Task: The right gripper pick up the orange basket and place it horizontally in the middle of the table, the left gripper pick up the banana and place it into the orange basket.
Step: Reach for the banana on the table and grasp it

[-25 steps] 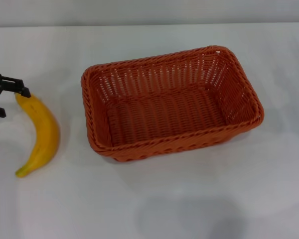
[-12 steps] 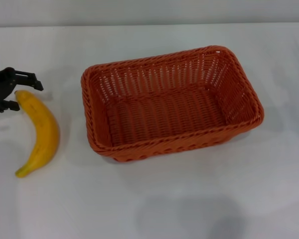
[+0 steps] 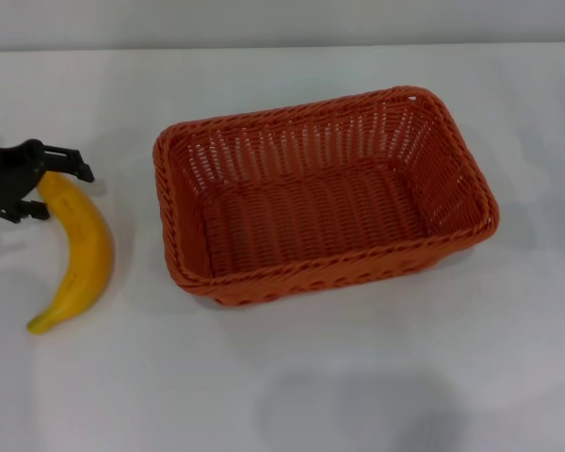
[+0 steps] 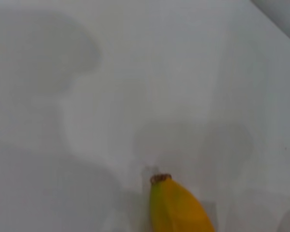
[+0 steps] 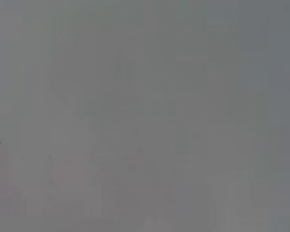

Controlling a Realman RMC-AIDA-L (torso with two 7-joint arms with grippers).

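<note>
Head view, left to right. Left gripper (image 3: 59, 193) sits at the table's (image 3: 358, 377) left edge, now straddling the upper end of the banana (image 3: 80, 252). One finger shows on the far side of the fruit, the other on the near side; jaws are spread, not yet squeezed on the fruit. Over the last second the claw has crept rightward from beside the banana's tip to over it. Banana has not moved: it lies flat near the left edge, curve bulging toward the basket (image 3: 320, 193), stem end pointing at the near edge.

Basket stands upright in the middle of the table, long side roughly across it, slightly skewed, empty. Unchanged across the second. Its placement looks done.

Right gripper is not in sight; the right wrist view gives only flat grey.

Left wrist view shows the banana's dark-tipped end (image 4: 176, 205) on bare white table, no fingers visible.

Judgement: the banana step is at pre-grasp. Next comes closing on the fruit. The grip is near the end rather than mid-body, so the banana may swing or slip when lifted.
</note>
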